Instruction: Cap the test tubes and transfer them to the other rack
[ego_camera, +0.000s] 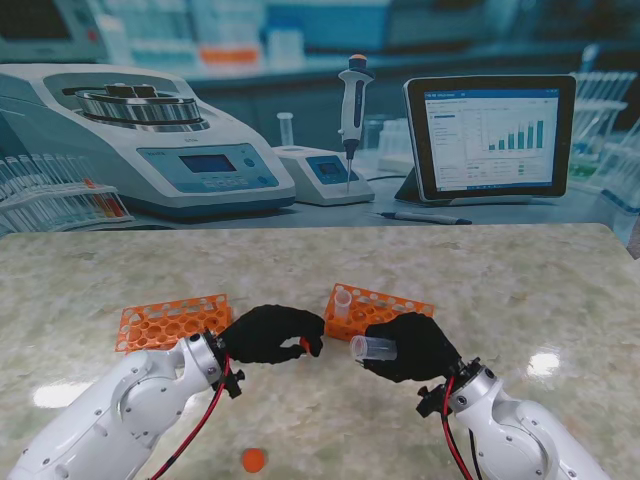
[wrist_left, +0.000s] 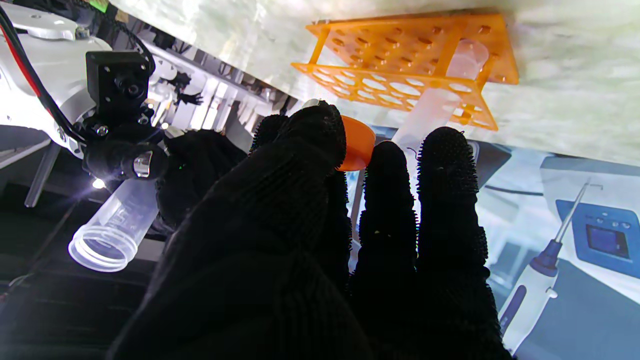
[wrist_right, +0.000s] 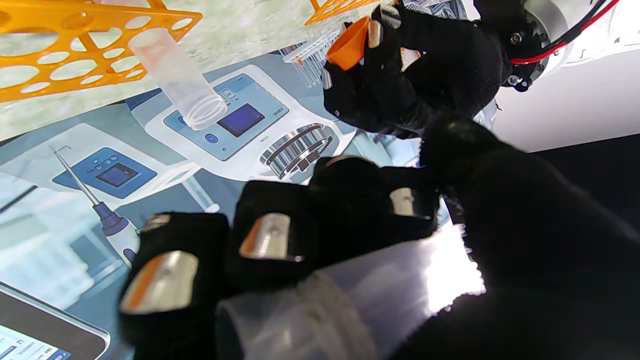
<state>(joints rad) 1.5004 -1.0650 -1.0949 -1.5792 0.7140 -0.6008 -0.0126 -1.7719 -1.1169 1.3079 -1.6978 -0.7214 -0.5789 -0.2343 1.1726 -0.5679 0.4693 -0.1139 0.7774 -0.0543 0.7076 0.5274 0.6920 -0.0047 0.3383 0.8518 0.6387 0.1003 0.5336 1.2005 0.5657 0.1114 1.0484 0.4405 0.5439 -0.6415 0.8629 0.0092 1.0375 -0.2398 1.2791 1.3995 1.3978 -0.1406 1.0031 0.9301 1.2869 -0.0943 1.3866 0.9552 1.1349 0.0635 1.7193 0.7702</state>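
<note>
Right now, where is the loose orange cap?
In the stand's view, the loose cap lies on the table, nearest me, by the left arm.

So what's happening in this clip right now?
A two-armed robot is mid-way through capping a tube. Its black-gloved left hand pinches a small orange cap, while the black-gloved right hand holds a clear plastic test tube on its side, open mouth toward the cap. The two are close but not yet joined. Another uncapped clear tube stands in the right orange rack; the left orange rack looks empty. A spare orange cap lies on the marble table.
</note>
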